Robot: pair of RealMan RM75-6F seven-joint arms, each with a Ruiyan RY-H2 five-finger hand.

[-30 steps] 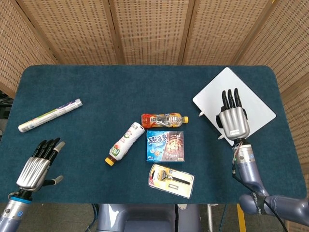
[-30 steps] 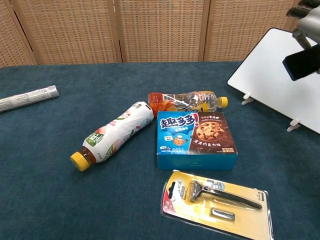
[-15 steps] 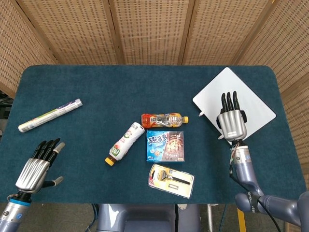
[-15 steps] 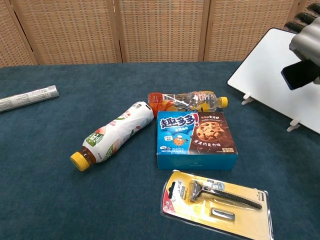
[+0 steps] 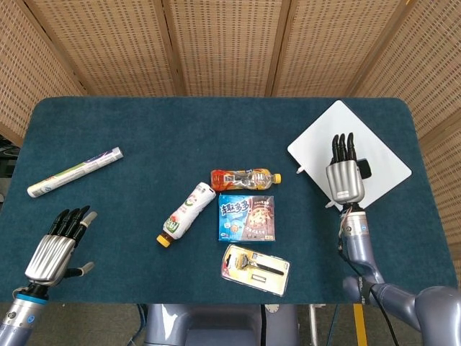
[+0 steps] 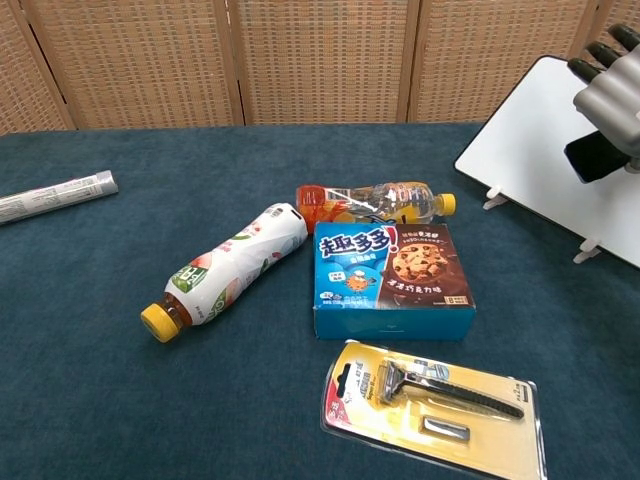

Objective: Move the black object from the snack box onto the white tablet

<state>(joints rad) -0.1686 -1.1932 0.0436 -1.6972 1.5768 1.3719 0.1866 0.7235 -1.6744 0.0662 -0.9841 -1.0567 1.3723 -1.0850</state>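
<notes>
The right hand [image 5: 344, 179] is holding the black object [image 6: 594, 156] over the white tablet [image 5: 377, 155] at the right of the frame, well apart from the snack box [image 5: 247, 218]. To do it well, it is probably lowering gently and releasing only on contact (the tablet looks smooth and tilted). The left hand [image 5: 54, 247] is resting with fingers apart, holding nothing, at the lower left.
</notes>
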